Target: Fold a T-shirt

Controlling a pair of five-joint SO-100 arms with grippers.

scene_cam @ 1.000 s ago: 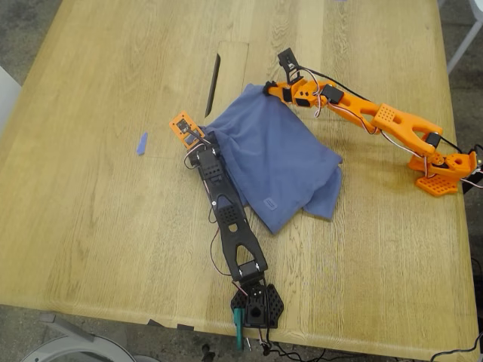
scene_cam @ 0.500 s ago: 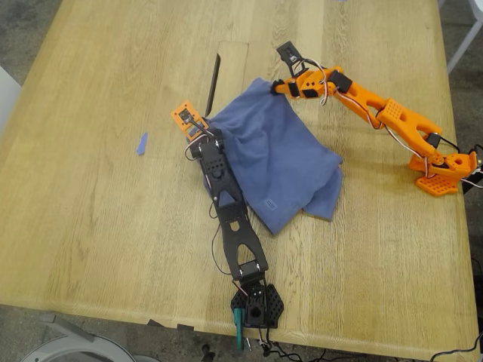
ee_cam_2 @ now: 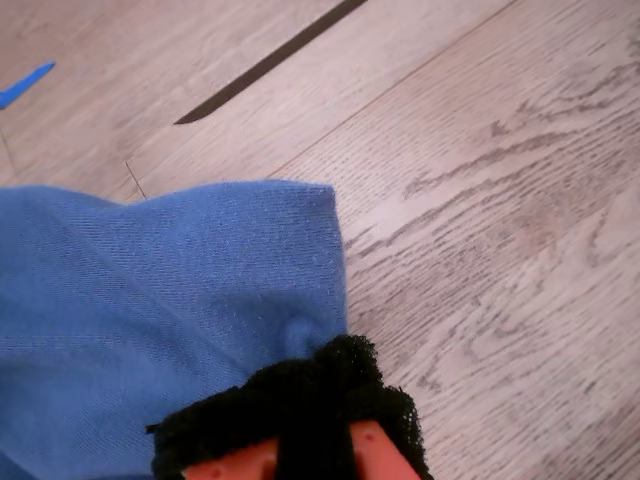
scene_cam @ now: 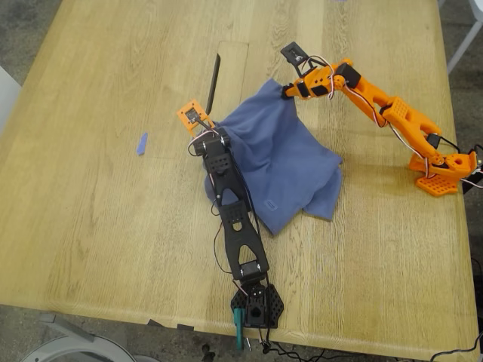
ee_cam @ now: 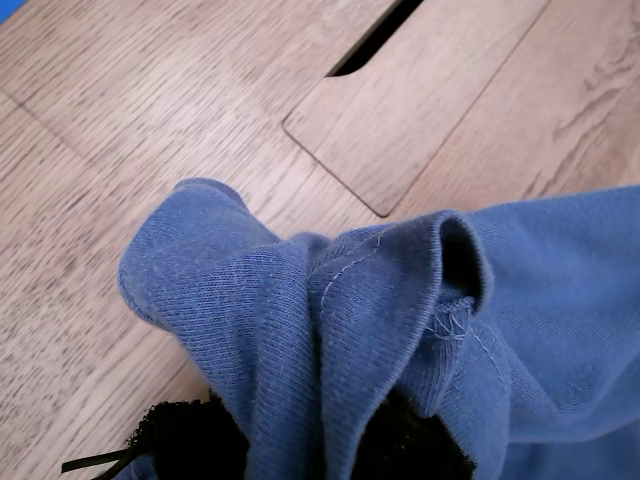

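while my first tool (scene_cam: 207, 130) on the black arm clenches a bunched hem of the t-shirt (scene_cam: 275, 162), the shirt lies crumpled mid-counter (scene_cam: 98, 211), and beyond it my second tool (scene_cam: 290, 89) pinches a lifted corner

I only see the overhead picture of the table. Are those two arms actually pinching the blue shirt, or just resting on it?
Observer: Pinching, it seems. The first wrist view shows the T-shirt bunched up at my first tool, with a stitched hem folded into the bundle.
Operator: And the other arm?
Observer: The second wrist view shows my second tool on a single flat corner of the shirt, not a bunch.
Operator: What are the tips made of?
Observer: Up close, that tool is orange plastic covered in fuzzy black padding.
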